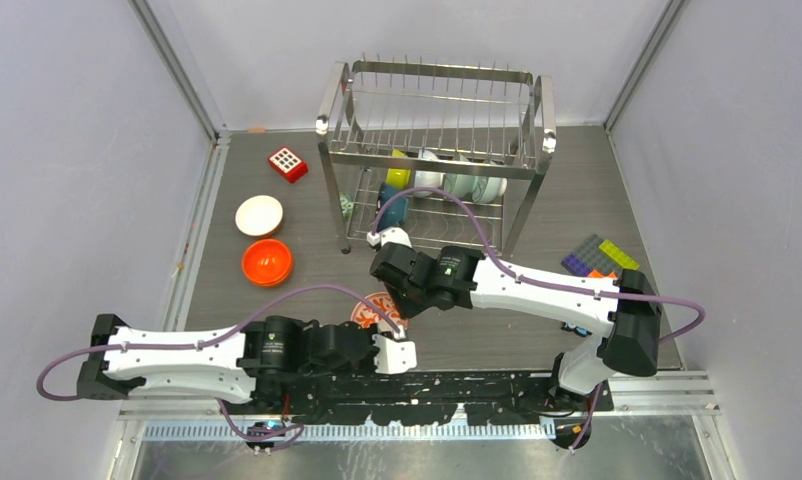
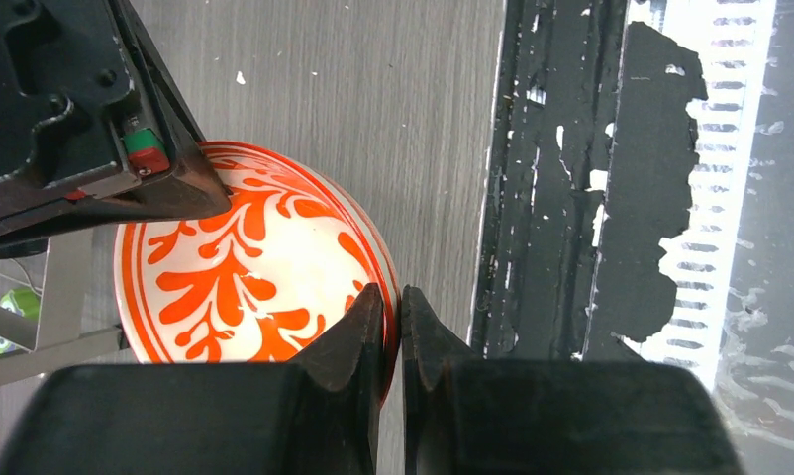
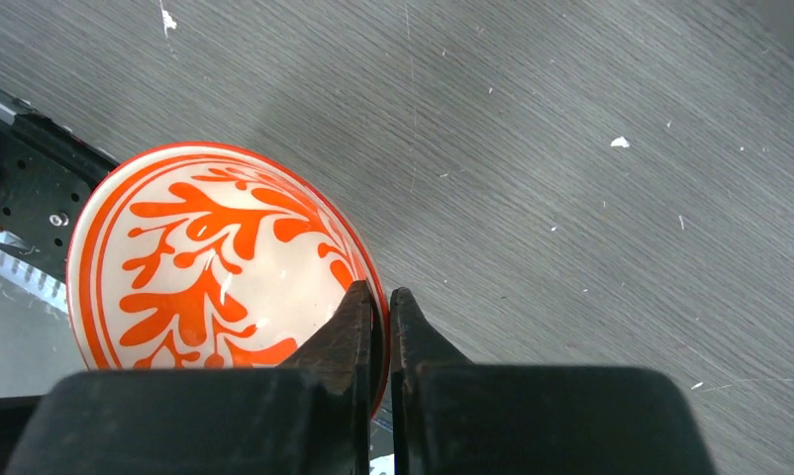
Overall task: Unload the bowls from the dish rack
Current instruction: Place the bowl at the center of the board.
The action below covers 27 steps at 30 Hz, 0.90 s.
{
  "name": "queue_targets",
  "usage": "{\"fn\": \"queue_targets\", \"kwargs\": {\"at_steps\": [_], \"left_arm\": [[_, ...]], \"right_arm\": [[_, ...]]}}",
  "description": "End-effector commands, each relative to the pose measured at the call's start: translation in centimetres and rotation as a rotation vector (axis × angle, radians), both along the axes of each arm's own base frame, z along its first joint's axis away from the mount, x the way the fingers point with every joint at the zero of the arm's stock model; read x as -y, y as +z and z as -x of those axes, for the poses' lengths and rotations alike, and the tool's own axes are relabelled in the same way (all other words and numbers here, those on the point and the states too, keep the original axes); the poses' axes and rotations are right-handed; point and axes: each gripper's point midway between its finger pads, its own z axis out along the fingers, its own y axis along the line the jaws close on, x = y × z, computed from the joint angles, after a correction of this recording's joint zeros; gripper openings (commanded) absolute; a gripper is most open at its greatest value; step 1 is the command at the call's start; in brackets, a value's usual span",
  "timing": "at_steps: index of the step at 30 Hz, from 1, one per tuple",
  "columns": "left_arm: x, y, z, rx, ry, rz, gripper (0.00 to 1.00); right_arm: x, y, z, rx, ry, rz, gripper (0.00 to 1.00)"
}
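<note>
- A black mounting plate (image 1: 457, 386) lines the near edge of the grey wood-grain counter (image 1: 307, 250), with both arm bases bolted along it.
- The left claw (image 2: 393, 297) reaches in from the left just beyond that plate, its fingers pressed together on the near rim of the patterned bowl (image 2: 245, 267).
- The red-and-white patterned bowl is held above the front centre of the counter, between the two claws. It is round, with no long side, and its mouth faces upward. It hangs clear of the counter.
- The right claw (image 3: 381, 295) comes in from the far right side and is also clamped on the bowl's rim, at the edge opposite the left claw.
- Farther back on the left, an orange bowl (image 1: 267, 262) and a white bowl (image 1: 259, 215) stand mouth-up on the counter, just beside each other.
- Flat toy bricks (image 1: 599, 258) lie at the right edge.
- The dish rack (image 1: 437, 120) stands at the far centre, its long axis running left to right.
- In the rack, a lime-yellow bowl (image 1: 399, 172) and pale bowls (image 1: 462, 182) stand on edge, with a dark teal bowl (image 1: 393, 210) lower down.
- A red block with white dots (image 1: 288, 164) lies left of the rack.
</note>
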Motion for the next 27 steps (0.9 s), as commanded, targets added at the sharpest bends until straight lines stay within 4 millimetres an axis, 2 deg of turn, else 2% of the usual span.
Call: {"fn": "queue_targets", "kwargs": {"at_steps": [1,3,4,6,9,15,19,23,25,27], "left_arm": [[1.1,2.8,-0.9,0.035,0.052,0.156,0.01],[0.9,3.1,-1.3,0.035,0.092,0.177,0.16],[0.8,3.2,-1.5,0.033,0.11,0.182,0.32],[0.4,3.6,-1.9,0.024,0.165,0.201,0.51],[-0.1,4.2,-2.6,0.023,0.234,0.25,0.63],[-0.7,6.7,-4.1,-0.025,0.412,0.437,0.98],[-0.8,8.3,-4.7,-0.103,0.53,0.595,1.0],[1.1,10.2,-3.3,-0.258,0.477,0.788,1.0],[1.1,10.8,-4.0,-0.312,0.557,0.877,1.0],[0.8,10.4,-5.0,-0.316,0.657,0.896,0.99]], "right_arm": [[0.1,0.9,-0.9,0.053,-0.031,-0.011,0.01],[0.5,1.1,-1.3,0.079,-0.056,-0.024,0.01],[0.8,1.2,-1.5,0.096,-0.073,-0.029,0.01],[1.4,2.0,-1.9,0.138,-0.098,-0.057,0.01],[2.1,3.0,-2.5,0.192,-0.134,-0.115,0.01],[3.8,4.7,-3.5,0.298,-0.222,-0.23,0.01],[4.5,4.6,-3.7,0.321,-0.258,-0.278,0.01],[4.6,3.7,-3.7,0.319,-0.289,-0.303,0.01],[4.5,3.3,-3.7,0.309,-0.304,-0.318,0.01],[4.3,3.0,-3.7,0.304,-0.315,-0.336,0.01]]}}
